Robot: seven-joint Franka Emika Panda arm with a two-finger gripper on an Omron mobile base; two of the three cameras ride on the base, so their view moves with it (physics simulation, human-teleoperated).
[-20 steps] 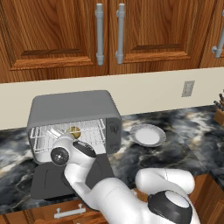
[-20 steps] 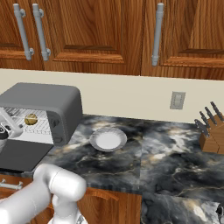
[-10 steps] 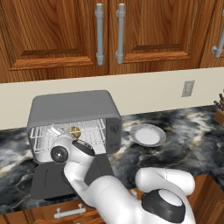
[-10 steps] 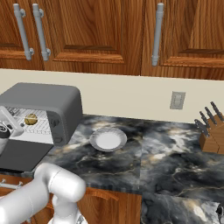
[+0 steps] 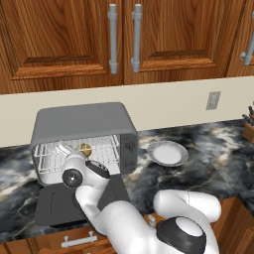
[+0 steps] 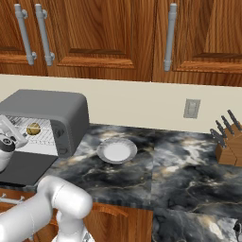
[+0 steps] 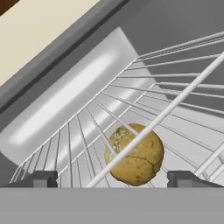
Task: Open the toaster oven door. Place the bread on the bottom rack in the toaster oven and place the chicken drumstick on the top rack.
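The pincer point(image 7: 111, 179) stands wide open and grips nothing, its two dark fingertips point(image 7: 43, 178) set well apart at the bottom of the hand view, one to each side of the bread point(image 7: 134, 154). The bread, a round, cracked, yellowish-brown roll, lies just beyond the tips on a silver wire shelf inside the toaster oven point(image 5: 84, 121), with a thicker wire bar crossing in front of it; which of the two shelves carries it I cannot tell for sure. Behind the roll the wires run back to the pale, shiny inner wall of the oven. In the left base view the white arm reaches up from the lower right to the oven's mouth, its wrist close before the wire shelves, and the toaster oven door point(image 5: 57, 208) lies folded down flat on the dark marbled worktop point(image 5: 198, 171) in front of the oven. The roll shows as a small yellowish spot among the wires in both base views. Right of the oven, near it on the worktop, sits a white plate point(image 5: 167, 152). Farther right stands a knife block point(image 6: 229, 147), and behind all runs a cream wall with an outlet point(image 6: 191, 108) under wooden cabinets point(image 6: 118, 33).
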